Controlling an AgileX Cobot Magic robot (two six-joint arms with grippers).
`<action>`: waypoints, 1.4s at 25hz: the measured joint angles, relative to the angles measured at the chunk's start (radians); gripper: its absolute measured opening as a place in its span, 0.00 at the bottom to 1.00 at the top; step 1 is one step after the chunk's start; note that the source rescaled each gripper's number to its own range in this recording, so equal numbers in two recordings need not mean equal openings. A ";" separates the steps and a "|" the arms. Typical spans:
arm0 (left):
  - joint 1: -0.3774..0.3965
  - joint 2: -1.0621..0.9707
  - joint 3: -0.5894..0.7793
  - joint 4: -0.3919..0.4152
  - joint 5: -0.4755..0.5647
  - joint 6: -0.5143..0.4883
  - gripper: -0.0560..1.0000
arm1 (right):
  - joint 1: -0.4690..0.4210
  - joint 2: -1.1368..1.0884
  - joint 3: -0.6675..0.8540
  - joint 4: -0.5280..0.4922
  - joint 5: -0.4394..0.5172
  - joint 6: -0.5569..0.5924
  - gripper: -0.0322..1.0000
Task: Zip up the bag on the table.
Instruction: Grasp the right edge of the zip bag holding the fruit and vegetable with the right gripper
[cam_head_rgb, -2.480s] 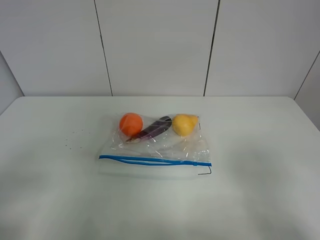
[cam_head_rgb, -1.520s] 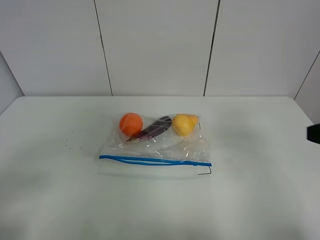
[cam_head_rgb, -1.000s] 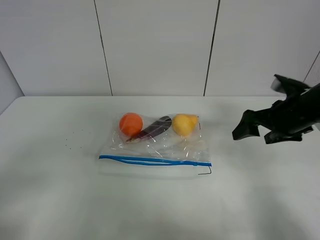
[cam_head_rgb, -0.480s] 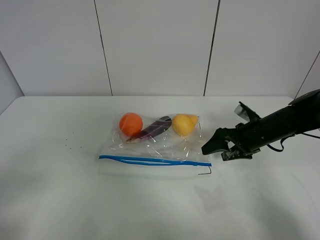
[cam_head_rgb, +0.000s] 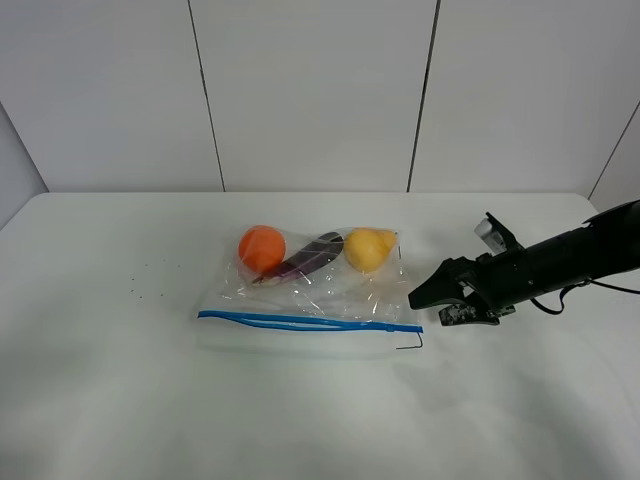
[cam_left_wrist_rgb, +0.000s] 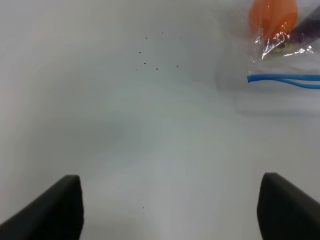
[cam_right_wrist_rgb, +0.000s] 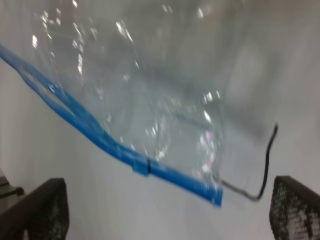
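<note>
The clear bag (cam_head_rgb: 320, 292) lies flat mid-table with an orange (cam_head_rgb: 262, 248), a purple vegetable (cam_head_rgb: 308, 257) and a yellow fruit (cam_head_rgb: 368, 248) inside. Its blue zipper strip (cam_head_rgb: 300, 320) runs along the near edge, and its two lines part toward the left end. The right wrist view shows the strip (cam_right_wrist_rgb: 100, 135) with a small slider (cam_right_wrist_rgb: 141, 167). My right gripper (cam_head_rgb: 432, 306) is open, low over the table, just right of the bag's right end and apart from it. My left gripper (cam_left_wrist_rgb: 170, 212) is open over bare table, with the bag's left end (cam_left_wrist_rgb: 280, 55) farther off.
The white table (cam_head_rgb: 120, 400) has tiny dark specks (cam_head_rgb: 140, 285) left of the bag and a small black bent mark (cam_head_rgb: 411, 345) by the bag's near right corner, also in the right wrist view (cam_right_wrist_rgb: 262, 170). A grey panelled wall stands behind.
The right arm came in from the right edge and dropped toward the bag's right end; in the last half second it barely shifted. The bag has not moved.
</note>
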 joint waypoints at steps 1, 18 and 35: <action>0.000 0.000 0.000 0.000 0.000 0.000 0.92 | 0.000 0.000 -0.018 0.000 0.002 0.003 0.90; 0.000 0.000 0.000 0.000 0.000 0.000 0.92 | 0.001 0.118 -0.122 0.022 0.099 0.024 0.90; 0.000 0.000 0.000 0.000 0.000 0.000 0.92 | 0.001 0.216 -0.123 0.104 0.171 -0.051 0.85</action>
